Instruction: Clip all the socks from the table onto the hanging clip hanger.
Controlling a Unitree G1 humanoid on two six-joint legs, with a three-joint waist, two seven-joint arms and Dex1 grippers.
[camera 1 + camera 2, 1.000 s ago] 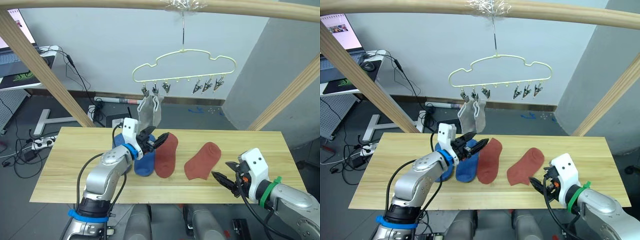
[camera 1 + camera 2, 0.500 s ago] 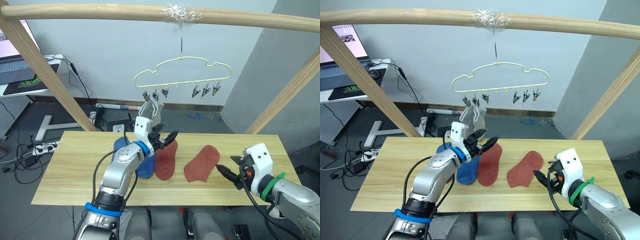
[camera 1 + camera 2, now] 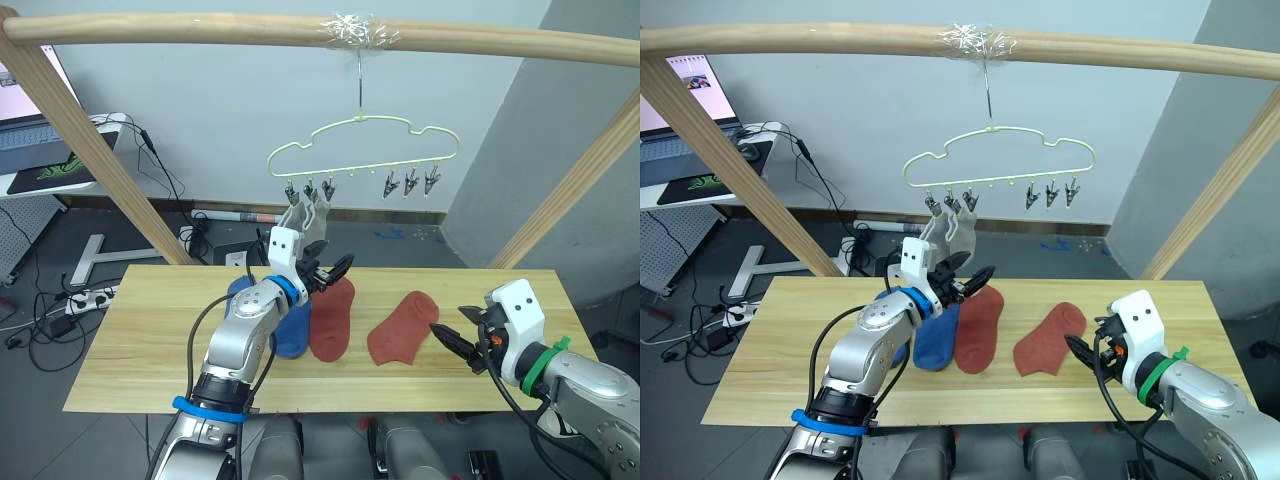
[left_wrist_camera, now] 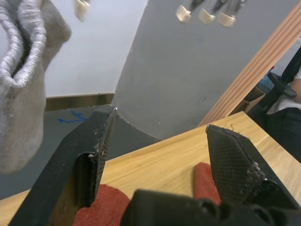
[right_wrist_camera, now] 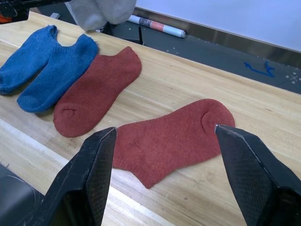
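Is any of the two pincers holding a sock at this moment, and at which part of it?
No, nothing is held. The left pincer is open in the air above the table, and the right pincer is open, facing a rust-red sock that lies flat.

Top pole (image 3: 200,28), round wood: level, high above left gripper (image 3: 335,268); clear tape (image 3: 357,30) wound round it
Left pole (image 3: 90,150), slanted: left of left gripper
Right pole (image 3: 560,190), slanted: behind right gripper (image 3: 447,338)
Laptop (image 3: 25,135): far left of left gripper
Power strip (image 3: 85,296), cables (image 3: 30,320): floor, left of left gripper
Tube (image 5: 157,26): floor, beyond left gripper
Blue marks (image 5: 261,68): floor, beyond right gripper
Person (image 4: 291,94), partly seen: past right pole
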